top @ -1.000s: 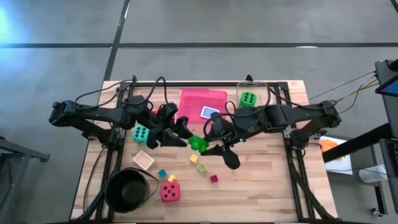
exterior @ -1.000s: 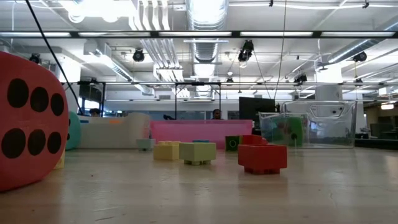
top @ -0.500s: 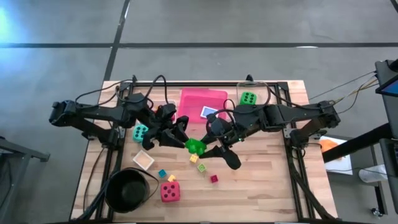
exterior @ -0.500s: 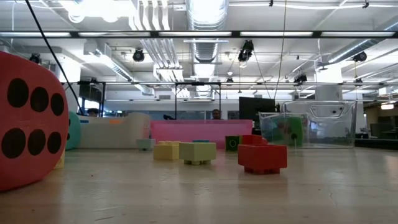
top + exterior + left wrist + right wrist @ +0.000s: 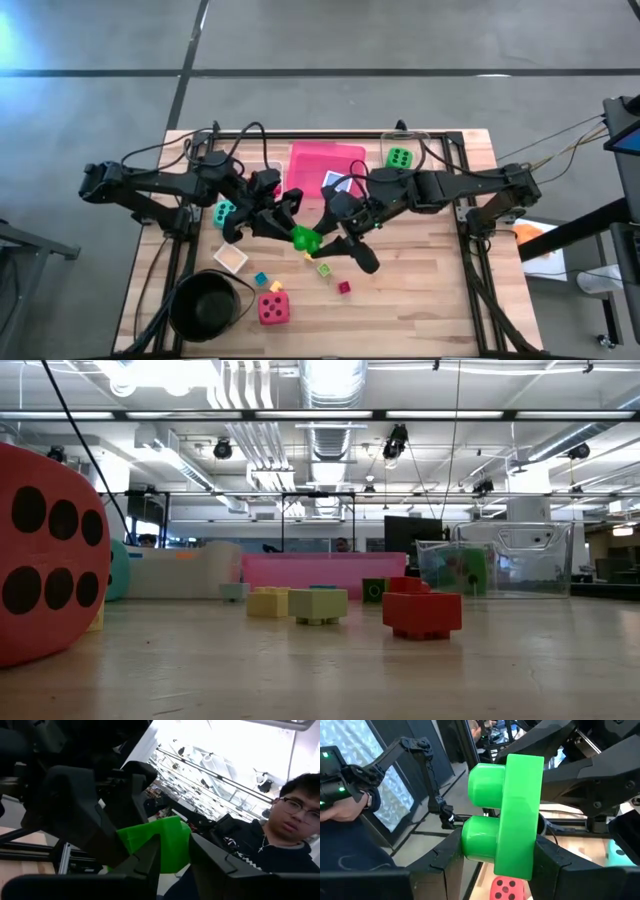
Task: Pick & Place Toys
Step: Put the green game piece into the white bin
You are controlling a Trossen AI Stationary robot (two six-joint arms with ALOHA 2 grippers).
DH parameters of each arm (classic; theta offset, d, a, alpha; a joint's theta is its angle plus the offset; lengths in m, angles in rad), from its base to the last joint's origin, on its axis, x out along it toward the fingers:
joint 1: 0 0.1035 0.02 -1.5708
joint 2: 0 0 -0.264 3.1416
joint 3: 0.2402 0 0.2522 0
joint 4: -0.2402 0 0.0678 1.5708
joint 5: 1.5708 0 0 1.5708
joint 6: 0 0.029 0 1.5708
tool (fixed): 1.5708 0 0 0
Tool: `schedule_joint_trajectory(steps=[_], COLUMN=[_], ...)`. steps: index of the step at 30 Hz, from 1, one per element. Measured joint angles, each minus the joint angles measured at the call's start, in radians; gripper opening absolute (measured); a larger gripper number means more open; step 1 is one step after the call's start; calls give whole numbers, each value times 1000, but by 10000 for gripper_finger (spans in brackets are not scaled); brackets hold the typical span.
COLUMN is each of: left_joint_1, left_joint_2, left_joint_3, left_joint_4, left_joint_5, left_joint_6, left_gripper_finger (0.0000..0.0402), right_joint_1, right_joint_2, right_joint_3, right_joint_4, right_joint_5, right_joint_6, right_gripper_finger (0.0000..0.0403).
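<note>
Mid-table: both arms meet over small blocks (image 5: 323, 269), blocking your way.
Right front: bare table (image 5: 420, 300), you pass freely.

The wooden table (image 5: 420, 290) carries a pink tray (image 5: 322, 165) beyond the grippers, a black bowl (image 5: 207, 306) and red die (image 5: 272, 308) nearer the front edge.

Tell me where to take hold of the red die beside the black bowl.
Probably from straight above: the red die sits flat on the table. Close on the face toward the black bowl and the one opposite. A small yellow block crowds its far face, while the bowl side seems to leave a slim gap.
</note>
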Motion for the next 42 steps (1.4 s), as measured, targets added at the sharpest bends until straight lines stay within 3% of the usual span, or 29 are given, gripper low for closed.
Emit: schedule_joint_trajectory(steps=[4,10,19,30,42], left_joint_1=[0,-1,-1,0,11], left_joint_2=[0,0,0,-3,-41], left_joint_3=[0,0,0,0,0], left_joint_4=[1,-1,-3,-7,-128], left_joint_5=[2,10,-4,-9,-28], left_joint_6=[-1,-14,-32,-81,-165], left_gripper_finger=[94,10,2,1,0], right_joint_1=[-1,-5,-3,-1,0], right_joint_2=[1,-3,-4,-9,-44], right_joint_3=[0,0,1,1,2], right_joint_4=[6,7,11,4,-156], right_joint_5=[0,12,8,4,226], right_joint_6=[-10,-8,14,29,158], right_gripper_finger=[159,231,308,360,362])
